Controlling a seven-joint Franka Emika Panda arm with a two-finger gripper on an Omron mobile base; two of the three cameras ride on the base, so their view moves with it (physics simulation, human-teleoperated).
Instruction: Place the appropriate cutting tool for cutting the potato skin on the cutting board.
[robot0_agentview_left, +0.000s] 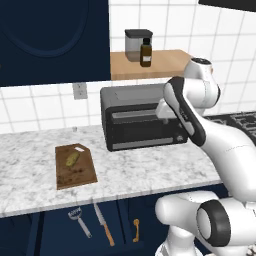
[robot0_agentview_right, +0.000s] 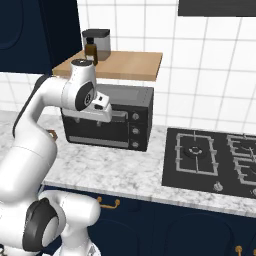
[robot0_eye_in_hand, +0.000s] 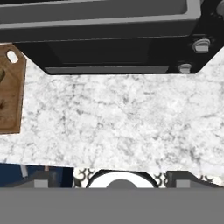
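The cutting tool, a small silver-grey peeler (robot0_agentview_left: 79, 220), shows below the counter's front edge in the open navy drawer. Right of it is a longer knife (robot0_agentview_left: 104, 225) with an orange-brown handle. The dark brown cutting board (robot0_agentview_left: 80, 175) lies on the marble counter at the left, with the yellowish-green potato (robot0_agentview_left: 72, 159) on its far half. One edge of the cutting board (robot0_eye_in_hand: 11, 94) reaches into the hand view at the left. My gripper (robot0_agentview_left: 166, 111) (robot0_agentview_right: 102, 110) (robot0_eye_in_hand: 113, 178) hovers high over the counter in front of the toaster oven, well right of the board, pointing down, open and holding nothing.
A black toaster oven (robot0_agentview_left: 142, 120) stands at the back of the counter. Above it, a wooden shelf (robot0_agentview_left: 165, 62) carries a grey canister (robot0_agentview_left: 134, 45) and a dark bottle (robot0_agentview_left: 145, 52). A black stove top (robot0_agentview_right: 210, 157) lies to the right. Navy cabinets run under the counter.
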